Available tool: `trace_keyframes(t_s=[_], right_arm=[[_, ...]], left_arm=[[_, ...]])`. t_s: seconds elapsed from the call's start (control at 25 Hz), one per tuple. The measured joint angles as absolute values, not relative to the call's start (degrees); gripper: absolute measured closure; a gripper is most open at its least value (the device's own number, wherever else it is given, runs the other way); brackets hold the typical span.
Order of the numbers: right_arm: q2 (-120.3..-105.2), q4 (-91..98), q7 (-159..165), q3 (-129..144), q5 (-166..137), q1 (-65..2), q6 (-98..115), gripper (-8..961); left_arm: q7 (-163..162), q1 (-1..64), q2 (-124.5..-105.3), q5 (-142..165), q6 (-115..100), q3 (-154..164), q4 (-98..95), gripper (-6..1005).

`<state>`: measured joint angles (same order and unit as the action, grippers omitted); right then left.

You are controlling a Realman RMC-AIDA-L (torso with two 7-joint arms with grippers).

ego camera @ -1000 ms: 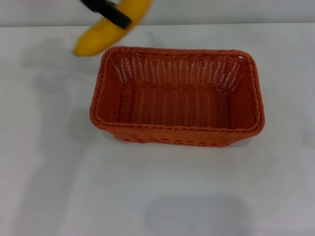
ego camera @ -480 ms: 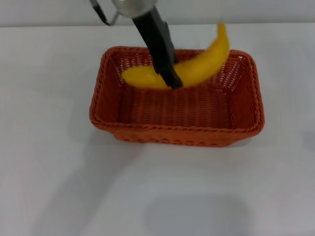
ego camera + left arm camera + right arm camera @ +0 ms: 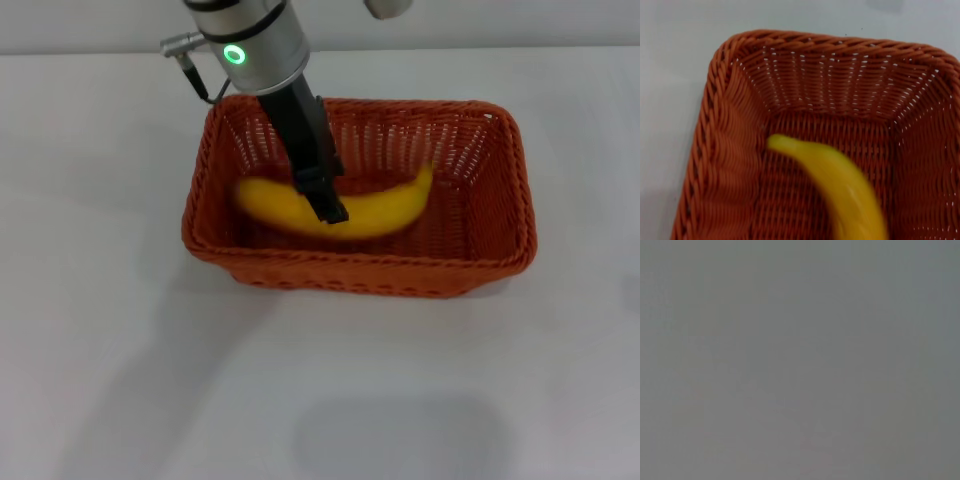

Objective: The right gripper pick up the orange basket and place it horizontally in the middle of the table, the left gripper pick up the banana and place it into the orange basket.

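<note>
The orange basket [image 3: 505, 215] lies lengthwise across the middle of the white table [image 3: 120, 360]. Inside it, low over the woven floor, is the yellow banana [image 3: 385, 208], stretched along the basket's length. My left gripper [image 3: 330, 208], black and narrow on a silver arm with a green ring light, reaches down into the basket and is opening around the banana near its middle. The left wrist view looks into the basket [image 3: 720, 150] with the banana [image 3: 840, 185] close below. The right gripper is out of view; the right wrist view is plain grey.
A grey rounded piece [image 3: 388, 7] pokes in at the top edge of the head view. White tabletop surrounds the basket on all sides.
The left gripper has carried the banana from beyond the basket's far left corner over the rim and down into the basket. The basket has stayed put.
</note>
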<state>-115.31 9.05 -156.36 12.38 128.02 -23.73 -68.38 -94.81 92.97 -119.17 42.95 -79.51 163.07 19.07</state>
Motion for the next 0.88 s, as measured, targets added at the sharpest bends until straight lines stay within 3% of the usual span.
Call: trace_keyframes(t_s=[0.04, 0.16, 0.56, 0.88], right_arm=[[-115.31, 9.1, -156.4, 12.4, 128.0, -23.7, -68.4, 81], [-115.33, 9.0, -156.4, 12.4, 128.0, -23.7, -68.5, 81], [-115.35, 8.2, -156.9, 12.4, 128.1, -23.6, -68.4, 81], [-115.37, 8.2, -157.0, 12.4, 128.0, -23.3, -68.4, 81]], left_arm=[[-94.8, 92.7, -119.1, 42.4, -79.4, 163.1, 19.1, 489], [-94.9, 92.4, -118.97, 41.1, -79.3, 163.0, 19.6, 321], [-90.8, 87.7, -118.89, 22.5, -79.0, 163.0, 28.4, 118], [-80.0, 73.0, -118.68, -13.0, -79.5, 163.0, 34.3, 126]])
